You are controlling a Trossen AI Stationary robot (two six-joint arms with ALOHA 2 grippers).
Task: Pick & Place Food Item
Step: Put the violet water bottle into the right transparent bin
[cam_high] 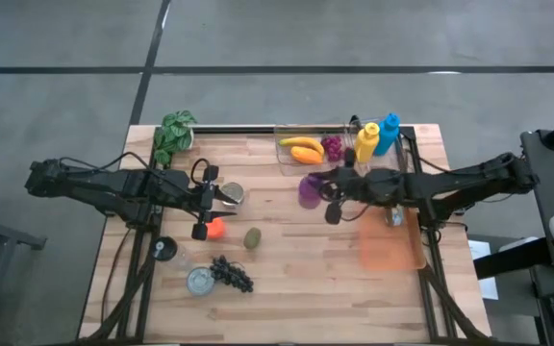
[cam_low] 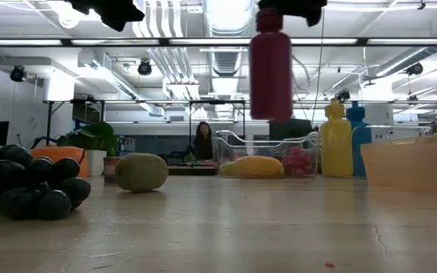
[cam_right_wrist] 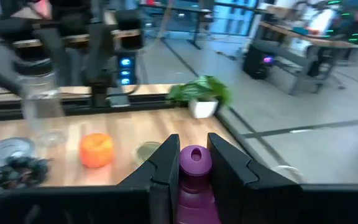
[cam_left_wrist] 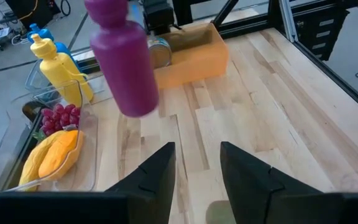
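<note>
Carrying step in hand, by the look of it: purple bottle (cam_high: 310,189) lifted clear of the bench (cam_high: 287,288), hanging in the low view high above the wood, held at the neck by the right gripper (cam_right_wrist: 193,163). Fingers (cam_right_wrist: 164,163) clenched on both sides of the bottle just under its cap. Seen from above, bottle just at 6 o'clock of the clear tray (cam_high: 308,149) with the mango (cam_high: 301,146) and red grapes (cam_high: 332,147), and at 10 o'clock of the orange bin (cam_high: 390,245). Next move probably: travel toward a drop place, lowering upright, then release; destination not clear. Left gripper (cam_left_wrist: 196,163) waiting at 9 o'clock side of bench, fingers partly apart, holding nothing.
</note>
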